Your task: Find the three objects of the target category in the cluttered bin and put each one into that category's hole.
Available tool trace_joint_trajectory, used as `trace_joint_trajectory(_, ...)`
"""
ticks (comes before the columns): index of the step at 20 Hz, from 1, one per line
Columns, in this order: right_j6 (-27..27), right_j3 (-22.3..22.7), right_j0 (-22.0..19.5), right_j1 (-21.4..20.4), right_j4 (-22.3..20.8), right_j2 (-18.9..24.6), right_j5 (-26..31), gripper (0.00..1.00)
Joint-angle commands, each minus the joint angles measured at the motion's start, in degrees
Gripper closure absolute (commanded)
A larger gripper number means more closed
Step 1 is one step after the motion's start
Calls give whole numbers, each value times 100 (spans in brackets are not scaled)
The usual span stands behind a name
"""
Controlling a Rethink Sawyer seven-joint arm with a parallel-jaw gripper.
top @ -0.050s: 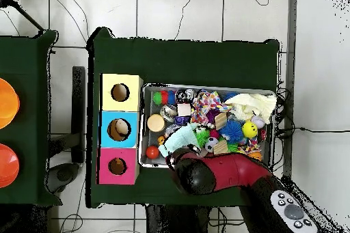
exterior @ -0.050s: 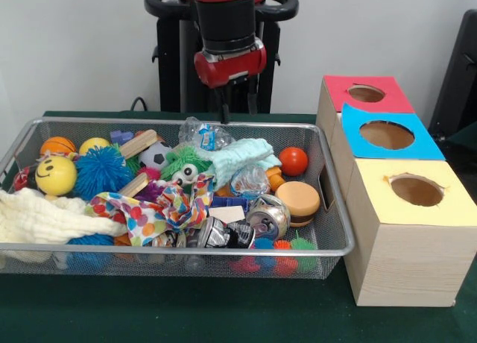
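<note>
One wire mesh bin (exterior @ -0.050s: 332, 242), crammed. Beside it three wooden boxes, one hole each: red-topped (exterior @ -0.050s: 367, 94), blue-topped (exterior @ -0.050s: 387, 135), yellow-topped (exterior @ -0.050s: 417, 190). Counted in the bin: one yellow smiley ball (exterior @ -0.050s: 55, 175), two large blue spiky balls (exterior @ -0.050s: 102, 171), one orange-red ball (exterior @ -0.050s: 294, 161), one small soccer ball (exterior @ -0.050s: 154, 156), one burger toy (exterior @ -0.050s: 298, 201), one polka-dot cloth (exterior @ -0.050s: 160, 209), one cream cloth (exterior @ -0.050s: 37, 218). Gripper (exterior @ -0.050s: 224, 108) hangs over the bin's far rim; spread open.

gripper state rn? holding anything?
Gripper: open. It hangs above the far rim of the wire mesh bin, near a crumpled clear plastic bottle; nothing visibly held.
</note>
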Motion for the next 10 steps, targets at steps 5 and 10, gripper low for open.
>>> trace_joint_trajectory(5, 645, -514, 244, 621, -493, -480, -677, 0)
trace_joint_trajectory(10, 483, -537, 103, 724, -481, -394, -700, 0)
